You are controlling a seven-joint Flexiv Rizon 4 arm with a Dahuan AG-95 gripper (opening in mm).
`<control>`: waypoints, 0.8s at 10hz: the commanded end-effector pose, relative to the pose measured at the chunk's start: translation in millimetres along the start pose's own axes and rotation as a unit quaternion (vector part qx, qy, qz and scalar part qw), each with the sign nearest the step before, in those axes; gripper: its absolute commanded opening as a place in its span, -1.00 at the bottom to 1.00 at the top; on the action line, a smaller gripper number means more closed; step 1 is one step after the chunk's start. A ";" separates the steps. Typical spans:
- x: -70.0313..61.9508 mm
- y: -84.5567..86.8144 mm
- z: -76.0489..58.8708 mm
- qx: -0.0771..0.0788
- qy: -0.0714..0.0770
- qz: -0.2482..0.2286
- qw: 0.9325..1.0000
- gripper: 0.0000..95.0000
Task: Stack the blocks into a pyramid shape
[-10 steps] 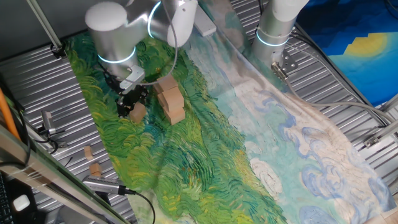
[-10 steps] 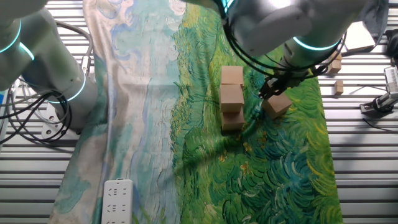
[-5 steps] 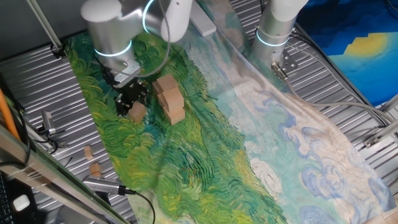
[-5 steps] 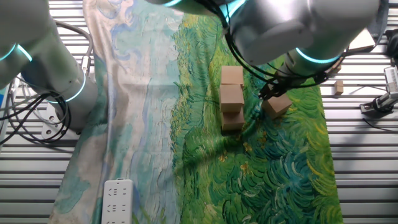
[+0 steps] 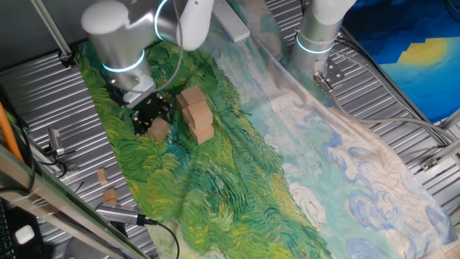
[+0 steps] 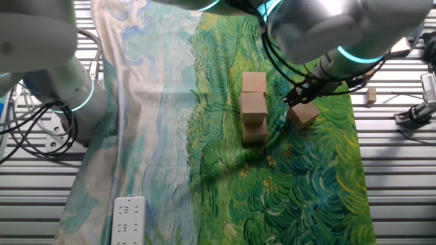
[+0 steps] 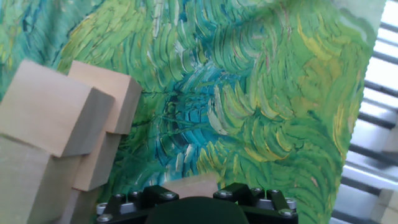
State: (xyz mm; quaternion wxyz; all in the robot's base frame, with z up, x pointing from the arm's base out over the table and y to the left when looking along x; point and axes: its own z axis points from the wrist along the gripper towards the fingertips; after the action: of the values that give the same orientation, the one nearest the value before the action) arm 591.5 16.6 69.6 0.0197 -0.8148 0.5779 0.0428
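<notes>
Hand view, bottom edge: black two-finger gripper (image 7: 196, 198) open above one plain light-brown wooden cube (image 7: 193, 185). Left of frame: stack of matching light-brown wooden cubes (image 7: 59, 134) on the green painted cloth (image 7: 267, 93), just beside the gripper.

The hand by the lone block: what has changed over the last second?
Little. The arm's upper body swung a bit away from the stack of blocks, but the hand stayed down at the lone block on the painted cloth, which has not moved. Whether the fingers grip it cannot be told. The stack is unchanged.
</notes>
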 end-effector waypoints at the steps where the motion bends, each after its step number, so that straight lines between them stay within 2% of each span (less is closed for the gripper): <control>1: 1.1 0.6 -0.1 -0.009 0.017 0.022 1.000 0.60; 5: 1.3 0.4 0.4 -0.002 0.020 0.013 1.000 0.60; 8: 4.6 -1.4 6.0 0.006 0.020 -0.008 1.000 0.60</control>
State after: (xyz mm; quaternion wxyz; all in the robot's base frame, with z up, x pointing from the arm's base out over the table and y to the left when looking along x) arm 593.4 12.7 63.5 0.0124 -0.8198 0.5720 0.0231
